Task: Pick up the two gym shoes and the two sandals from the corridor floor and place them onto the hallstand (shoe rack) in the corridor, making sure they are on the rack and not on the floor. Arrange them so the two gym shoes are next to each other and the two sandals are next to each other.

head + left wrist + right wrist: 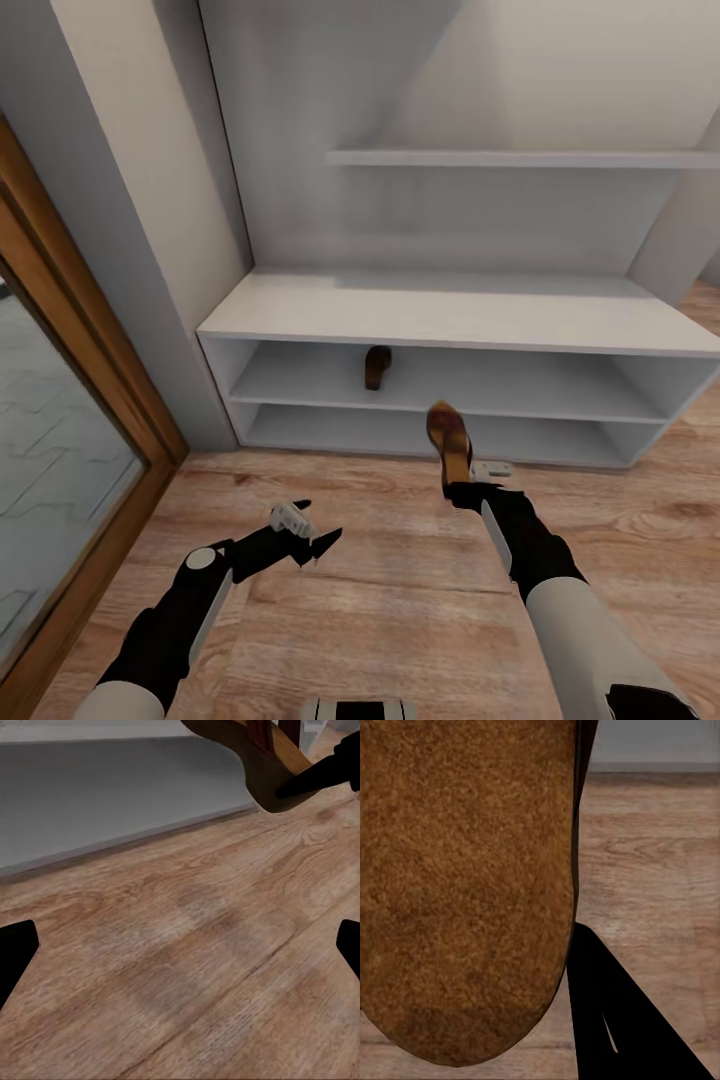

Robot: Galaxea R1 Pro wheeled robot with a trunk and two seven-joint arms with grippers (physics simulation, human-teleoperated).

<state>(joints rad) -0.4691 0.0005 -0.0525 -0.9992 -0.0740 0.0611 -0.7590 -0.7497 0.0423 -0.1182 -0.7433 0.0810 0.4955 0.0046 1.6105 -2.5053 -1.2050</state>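
The right gripper (462, 487) is clamped on the heel end of one sandal (448, 440), holding it clear of the corridor floor (400, 560) just in front of the hallstand (450, 315). The sandal's long axis runs away from the robot toward the hallstand, its toe end raised and leading toward the lower compartment, its tan-brown footbed turned up toward the head camera. In the right wrist view that sandal (465, 885) presents a broad, rounded sole surface with a grainy, suede-like brown texture and a dark edge along one side; a black finger (615, 1020) lies pressed against it.

A second sandal (377, 366) stands in the hallstand's upper compartment, toward its left half, dark brown and narrow as seen, apparently on its side or end with its long axis pointing into the unit; how it rests exactly I cannot tell.

The left gripper (305, 545) hovers low over the floor, well to the left of the held sandal and farther from the hallstand, its two black fingers spread wide with nothing between them. In the left wrist view the fingertips (16, 952) sit far apart over bare planks.

The hallstand is a light grey, matte, box-like unit with a flat top, two long open compartments and a wall shelf (520, 158) above. The floor is light brown wood-plank laminate with clear grain.
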